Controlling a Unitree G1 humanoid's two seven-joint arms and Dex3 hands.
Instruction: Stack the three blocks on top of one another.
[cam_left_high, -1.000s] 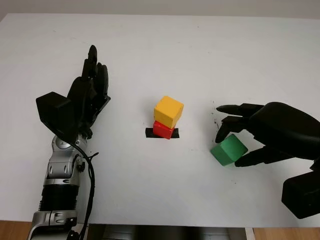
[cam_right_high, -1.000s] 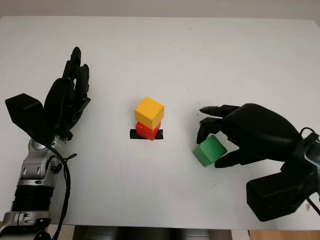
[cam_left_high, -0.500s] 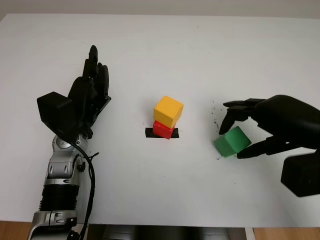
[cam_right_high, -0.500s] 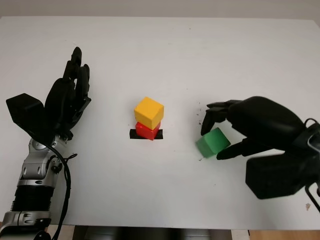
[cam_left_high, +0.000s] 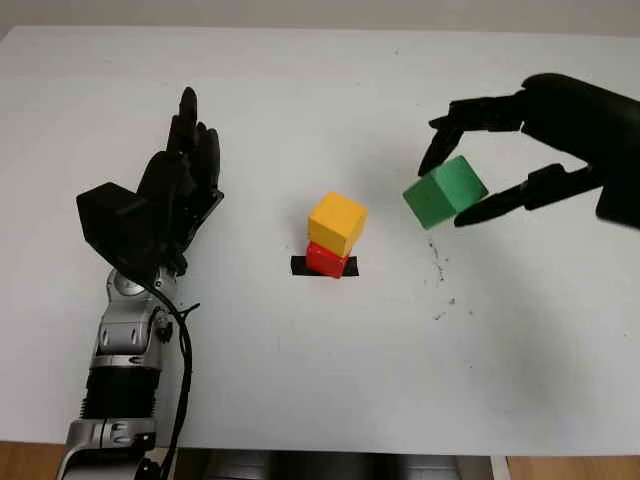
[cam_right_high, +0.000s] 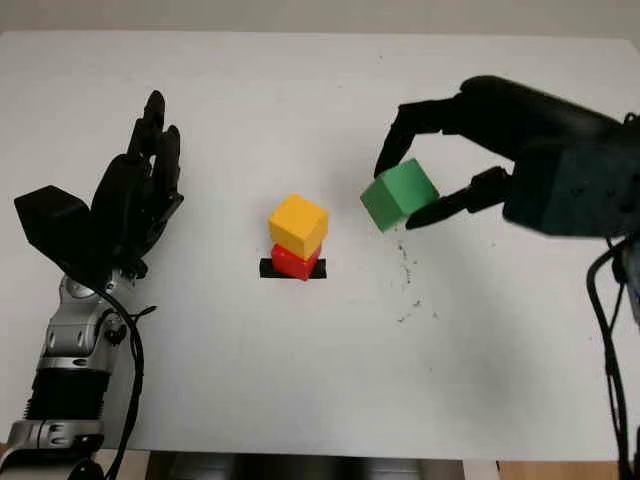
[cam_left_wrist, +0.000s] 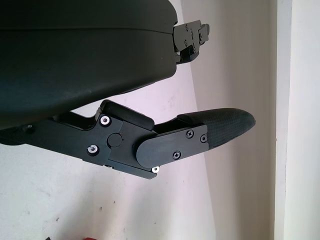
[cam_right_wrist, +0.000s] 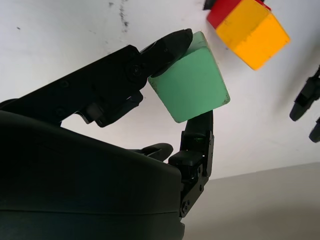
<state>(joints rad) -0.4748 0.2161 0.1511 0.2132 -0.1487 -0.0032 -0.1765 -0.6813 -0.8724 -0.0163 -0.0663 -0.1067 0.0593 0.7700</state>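
**Green block held aloft beside a two-block stack**

The fingers (cam_right_wrist: 170, 44) of the right hand (cam_left_high: 560, 120) are closed on the green block (cam_left_high: 445, 191), pinching it between opposing faces; in the right wrist view one fingertip presses its upper edge while another comes up against its underside. The block is tilted, one corner pointing down, and it is clear of the white surface (cam_left_high: 320, 380). It hangs to the right of the stack and a little beyond it, near but not touching.

The stack stands at the middle of the surface: the yellow block (cam_left_high: 337, 223) sits on the red block (cam_left_high: 325, 259), turned slightly so its corners overhang. The red block rests on a short strip of black tape (cam_left_high: 300, 266) stuck to the surface. No writing or label can be read on any block or on the tape.

Below and to the right of the green block, a scatter of small dark specks (cam_left_high: 440, 270) marks the surface.

The left hand (cam_left_high: 175, 195) is open at the left side of the surface, well apart from the stack, holding nothing. In the left wrist view one of its fingers (cam_left_wrist: 220, 131) reaches out over the white surface.
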